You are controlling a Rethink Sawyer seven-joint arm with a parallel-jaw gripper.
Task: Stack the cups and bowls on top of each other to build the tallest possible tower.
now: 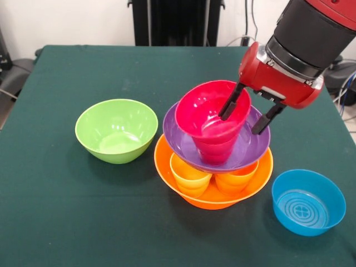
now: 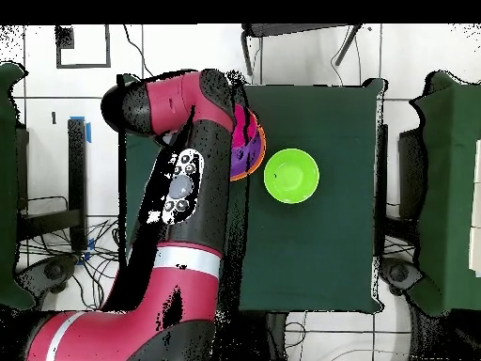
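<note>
One finger (image 1: 229, 105) of the hand (image 1: 246, 118) dips inside the red bowl (image 1: 206, 111).

Five bowls (image 1: 116, 130), three cups (image 1: 189, 175)

The red and black arm (image 1: 311, 28) slants down from above. Its gripper (image 1: 245, 114) has two dark fingers (image 1: 229, 107) spread apart, tips pointing down and leftward in the front view.
</note>
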